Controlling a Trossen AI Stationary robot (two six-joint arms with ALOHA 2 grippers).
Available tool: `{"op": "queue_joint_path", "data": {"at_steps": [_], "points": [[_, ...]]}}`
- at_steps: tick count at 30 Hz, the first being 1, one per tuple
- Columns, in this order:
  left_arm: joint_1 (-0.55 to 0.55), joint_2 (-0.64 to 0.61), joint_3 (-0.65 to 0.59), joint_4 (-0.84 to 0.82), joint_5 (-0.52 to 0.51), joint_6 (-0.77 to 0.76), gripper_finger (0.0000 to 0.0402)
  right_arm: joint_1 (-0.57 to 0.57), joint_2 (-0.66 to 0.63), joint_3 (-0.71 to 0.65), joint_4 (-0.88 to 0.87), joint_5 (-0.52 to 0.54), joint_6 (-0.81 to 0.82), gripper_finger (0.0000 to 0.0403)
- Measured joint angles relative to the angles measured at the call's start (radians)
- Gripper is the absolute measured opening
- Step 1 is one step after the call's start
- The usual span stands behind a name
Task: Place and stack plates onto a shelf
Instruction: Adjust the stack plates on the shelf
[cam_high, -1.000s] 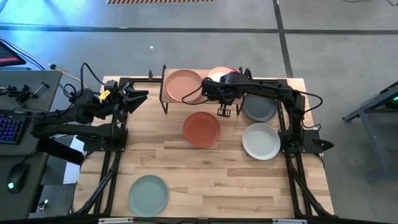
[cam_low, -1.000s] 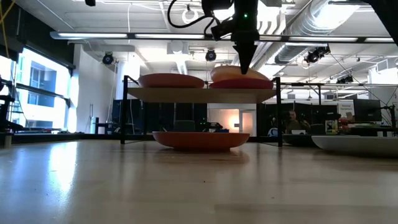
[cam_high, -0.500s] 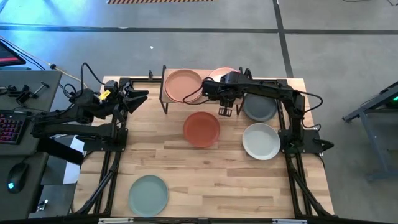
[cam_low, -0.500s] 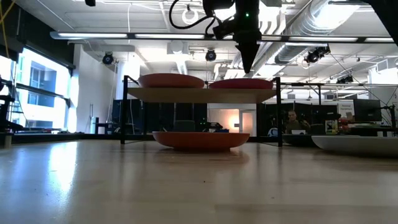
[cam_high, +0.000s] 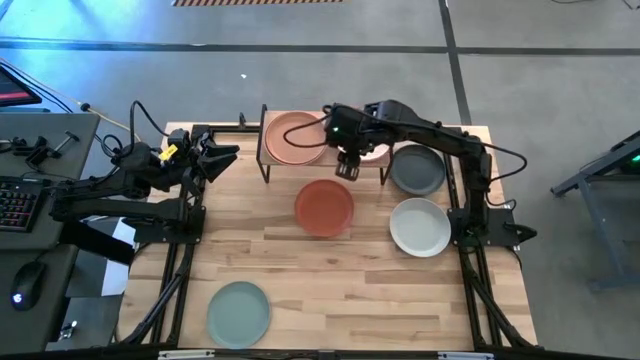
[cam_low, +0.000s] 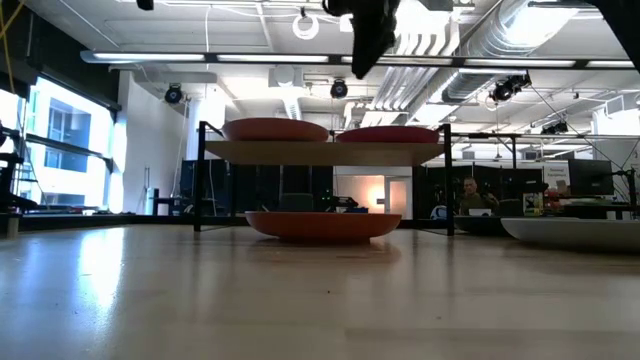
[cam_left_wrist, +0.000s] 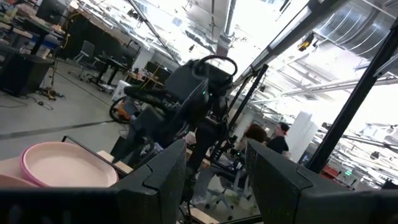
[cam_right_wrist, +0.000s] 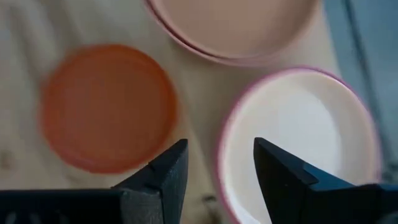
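Note:
The shelf (cam_low: 320, 152) stands at the table's far middle. A peach plate (cam_high: 293, 137) rests flat on its left half. On its right half sits a pale pink plate (cam_right_wrist: 298, 134), stacked on a magenta one (cam_low: 390, 134). A terracotta plate (cam_high: 324, 207) lies on the table in front of the shelf. My right gripper (cam_right_wrist: 217, 168) hovers open above the shelf's near edge, between the stack and the terracotta plate, and holds nothing. My left gripper (cam_left_wrist: 217, 180) waits open at the far left (cam_high: 225, 155).
A dark grey plate (cam_high: 417, 170) and a pale grey-white plate (cam_high: 420, 227) lie on the table's right side. A sage green plate (cam_high: 238, 310) sits near the front left. People sit in the room behind the table (cam_low: 470, 192).
My right gripper has opened and let go of the pale pink plate, which tilted on the magenta plate a second ago and now lies flat on it. The gripper has then risen, tipped, and shifted a little toward the table's left.

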Motion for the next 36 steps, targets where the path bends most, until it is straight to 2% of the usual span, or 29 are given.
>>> {"op": "queue_joint_path", "data": {"at_steps": [3,9,20,23,26,29,31,36], "points": [[0.000,0.000,0.000,-0.008,0.000,0.008,0.0156,0.012,-0.026,-0.022,0.044,-0.043,0.000,0.0161],[0.000,0.000,0.001,-0.042,0.004,0.014,0.0156,0.045,-0.145,-0.186,0.122,0.001,0.029,0.0161],[0.000,0.000,0.001,-0.069,0.013,0.072,0.0156,0.110,-0.627,-0.807,0.563,0.002,0.337,0.0161],[0.000,0.000,0.001,-0.084,0.013,0.094,0.0156,0.132,-0.749,-0.949,0.690,0.059,0.430,0.0161],[0.000,0.001,0.001,-0.090,0.012,0.097,0.0156,0.138,-0.839,-1.058,0.737,0.172,0.517,0.0161],[0.000,0.014,0.001,-0.088,0.001,0.093,0.0156,0.101,-0.901,-1.125,0.737,0.323,0.609,0.0158],[0.000,0.020,0.001,-0.090,-0.016,0.082,0.0156,0.054,-0.929,-1.149,0.740,0.379,0.651,0.0150],[0.000,0.054,0.001,-0.089,-0.123,0.080,0.0156,-0.112,-0.929,-1.162,0.702,0.328,0.570,0.0112]]}}
